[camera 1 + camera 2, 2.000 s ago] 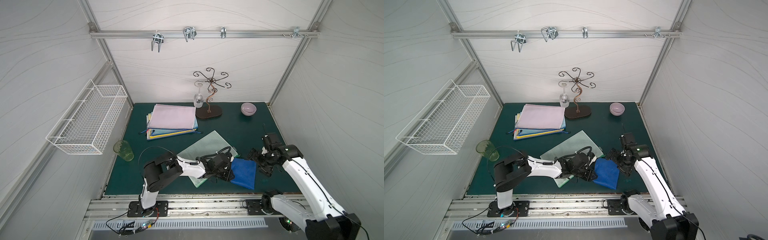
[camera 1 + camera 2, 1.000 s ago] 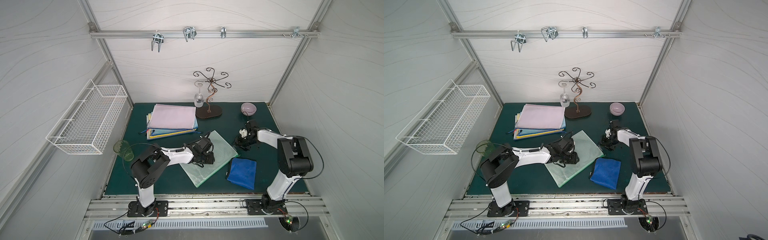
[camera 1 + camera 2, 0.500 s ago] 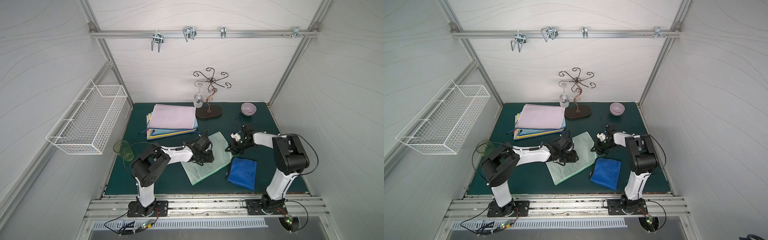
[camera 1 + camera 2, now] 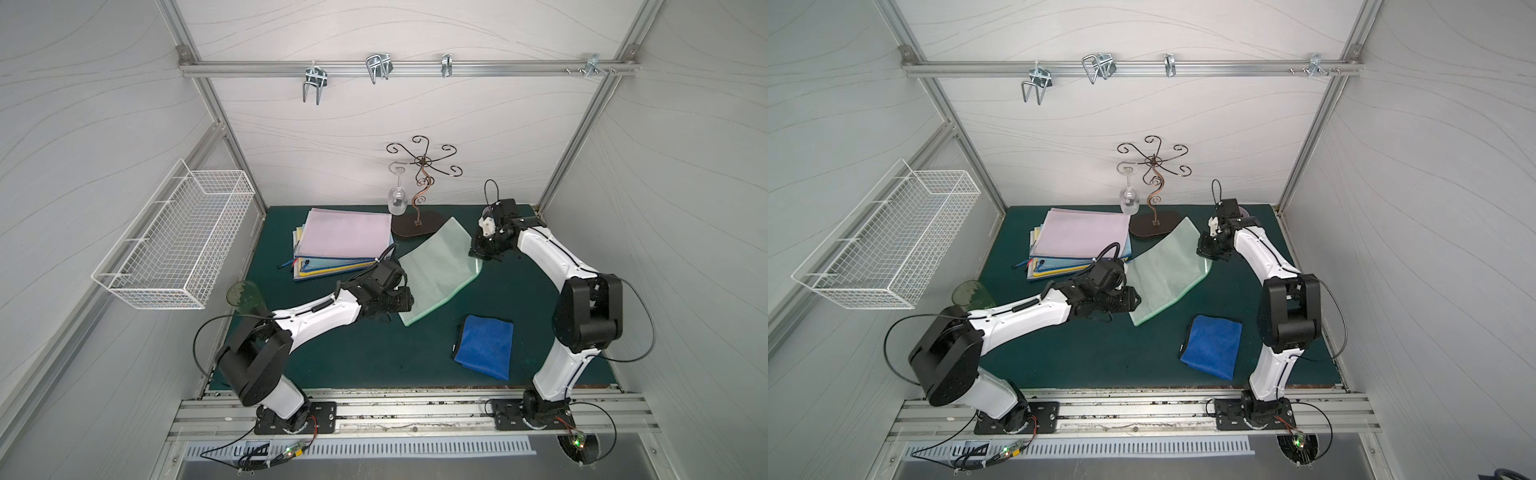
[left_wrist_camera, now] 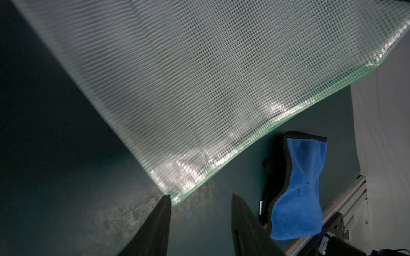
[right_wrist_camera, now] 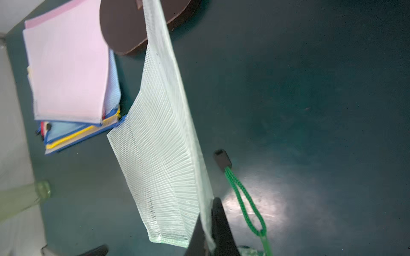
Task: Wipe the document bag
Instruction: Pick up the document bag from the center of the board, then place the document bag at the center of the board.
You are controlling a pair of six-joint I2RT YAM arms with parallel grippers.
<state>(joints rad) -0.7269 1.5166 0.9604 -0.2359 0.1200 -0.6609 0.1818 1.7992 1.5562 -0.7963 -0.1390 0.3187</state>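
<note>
The document bag [image 4: 438, 270] [image 4: 1169, 270] is a pale green mesh pouch in mid-mat, tilted, with its right edge raised. My right gripper [image 4: 478, 255] [image 4: 1206, 254] is shut on that edge. In the right wrist view the bag [image 6: 159, 155] hangs from the pinching jaws of the right gripper [image 6: 210, 208], and its green zipper cord [image 6: 244, 199] dangles beside them. My left gripper [image 4: 409, 303] [image 4: 1136, 303] is open at the bag's near-left corner. In the left wrist view that corner of the bag [image 5: 199, 88] touches one fingertip of the left gripper [image 5: 200, 199]. A blue cloth [image 4: 484, 351] [image 5: 299, 188] lies near the front right.
A stack of folders [image 4: 343, 243] lies at the back left, next to a brown cup stand [image 4: 419, 224] with a hanging wine glass [image 4: 397, 203]; the bag's far corner overlaps the stand's base. A green cup [image 4: 245, 297] stands at the left edge, under a wire basket [image 4: 178, 245].
My right gripper has shut on the bag's right edge and raised it. The bag has shifted toward the back. My left gripper now sits at the bag's near corner instead of over it.
</note>
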